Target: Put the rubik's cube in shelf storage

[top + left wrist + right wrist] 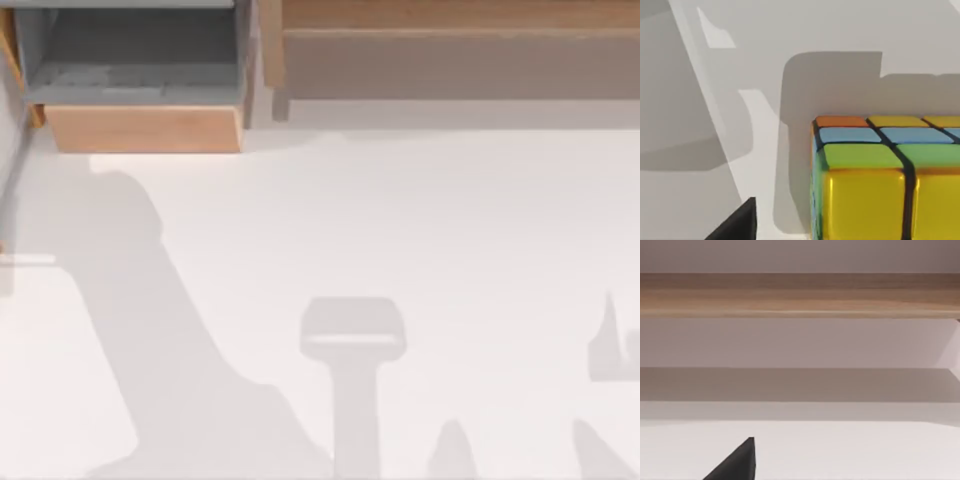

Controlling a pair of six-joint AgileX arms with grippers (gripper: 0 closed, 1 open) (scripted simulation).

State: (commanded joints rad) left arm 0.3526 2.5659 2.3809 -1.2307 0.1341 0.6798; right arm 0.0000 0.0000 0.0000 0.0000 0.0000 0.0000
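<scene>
The table [420,250] runs across the whole top view. At its far edge stand two things, side by side. The box [140,128] stands at the far left. The shelf storage [450,60] stands to the right of the box and runs all the way to the right side. Its side post [272,60] is just beside the box, with a small gap between them. Its ledge [450,15] lies behind the recess [460,68].

In the left wrist view, the rubik's cube [885,180] sits very close to the camera, with the table behind it.

In the right wrist view, the shelf storage stands ahead, at the far end of the table.
</scene>
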